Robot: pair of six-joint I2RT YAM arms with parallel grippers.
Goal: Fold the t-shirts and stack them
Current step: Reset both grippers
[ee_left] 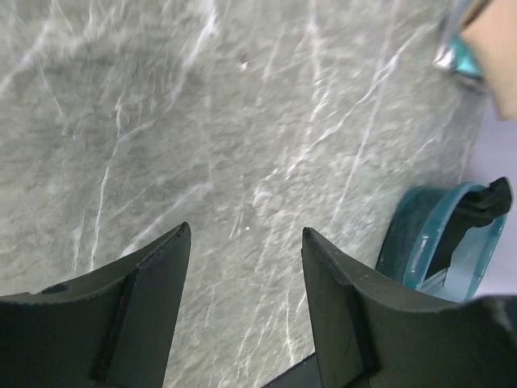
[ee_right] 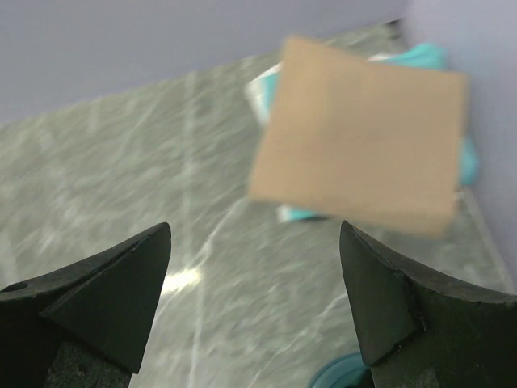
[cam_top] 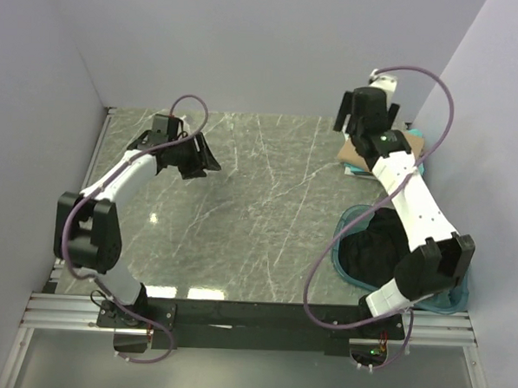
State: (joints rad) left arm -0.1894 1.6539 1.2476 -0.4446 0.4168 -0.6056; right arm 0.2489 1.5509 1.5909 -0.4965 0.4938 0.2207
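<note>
No text, label, brand, number or sign can be read in any view.

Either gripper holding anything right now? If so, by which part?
Nothing held. Left gripper open above the table; right gripper open, clear of the folded tan t-shirt.

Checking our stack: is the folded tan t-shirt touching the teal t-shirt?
Touching. The right wrist view shows the tan t-shirt lying flat on the teal t-shirt, whose edges stick out around it.

glossy veined stone-look table [cam_top: 241, 202]; matt tan cloth shirt [ee_right: 359, 145]; shiny teal plastic basin [ee_left: 408, 234].
</note>
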